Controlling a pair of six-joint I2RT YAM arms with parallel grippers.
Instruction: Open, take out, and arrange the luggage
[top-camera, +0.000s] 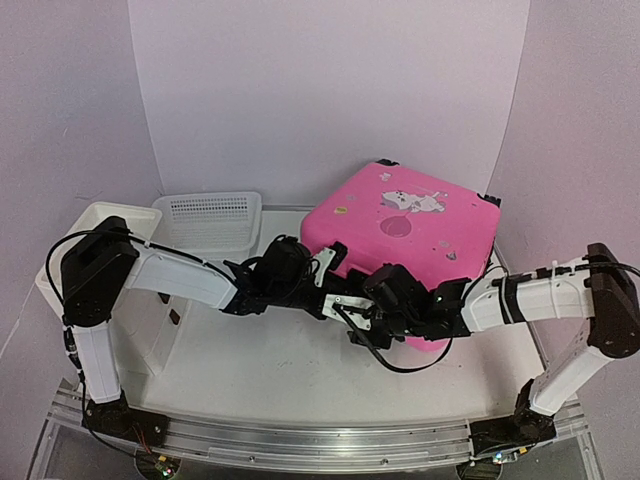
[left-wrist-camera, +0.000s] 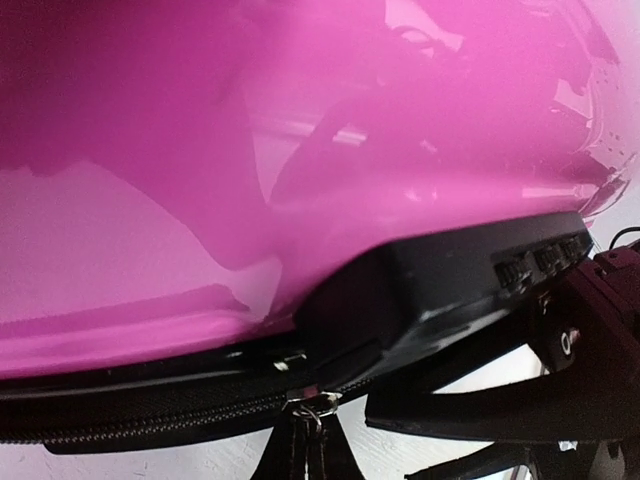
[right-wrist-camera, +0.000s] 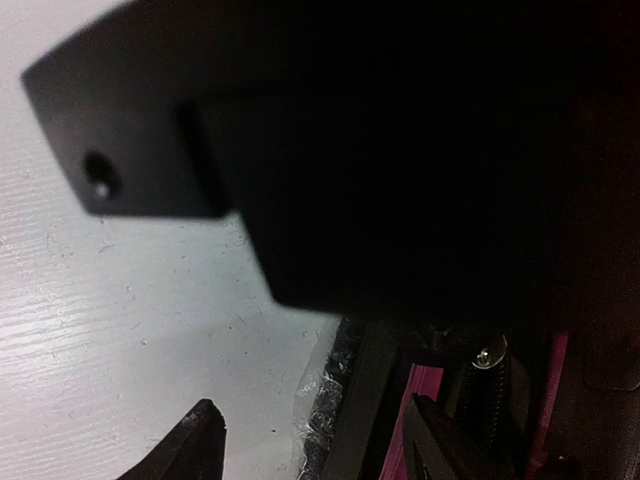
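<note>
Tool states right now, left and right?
Left tool: closed, apparently on the zipper pull.
Right tool: open at the luggage edge, nothing held.

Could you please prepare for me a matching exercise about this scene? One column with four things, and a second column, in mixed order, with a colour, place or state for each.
Things:
1. suitcase shell
2. mesh basket
3. zipper
4. left gripper

Descriptions:
A. white, at the left rear of the scene
B. black, running along the suitcase's edge
C. glossy pink, with stickers on top
D. shut on the zipper pull

Pairs: 1-C, 2-A, 3-B, 4-D
</note>
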